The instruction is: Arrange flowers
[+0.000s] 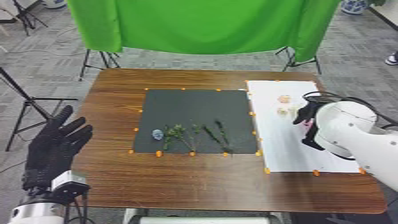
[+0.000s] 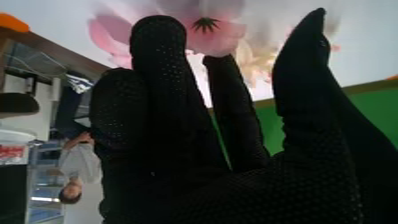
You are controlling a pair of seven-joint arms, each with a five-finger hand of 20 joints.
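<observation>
Green stems (image 1: 177, 132) lie on the dark mat (image 1: 188, 107)

A green cloth (image 1: 195, 30) hangs beyond the far edge of the wooden table (image 1: 178, 182), above black stand legs (image 1: 85, 65) at left and right. Another black stand (image 1: 29, 103) is on the grey carpet (image 1: 155, 61) at left; a blue-and-white pot (image 1: 355, 6) sits far right.

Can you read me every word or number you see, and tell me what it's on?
Red marks on the white tub: maybe writing, but too small to read.
I can't make out any words, numbers or signs on the dark mat, the white sheet or the green cloth.
So there's nothing I can read out.
</observation>
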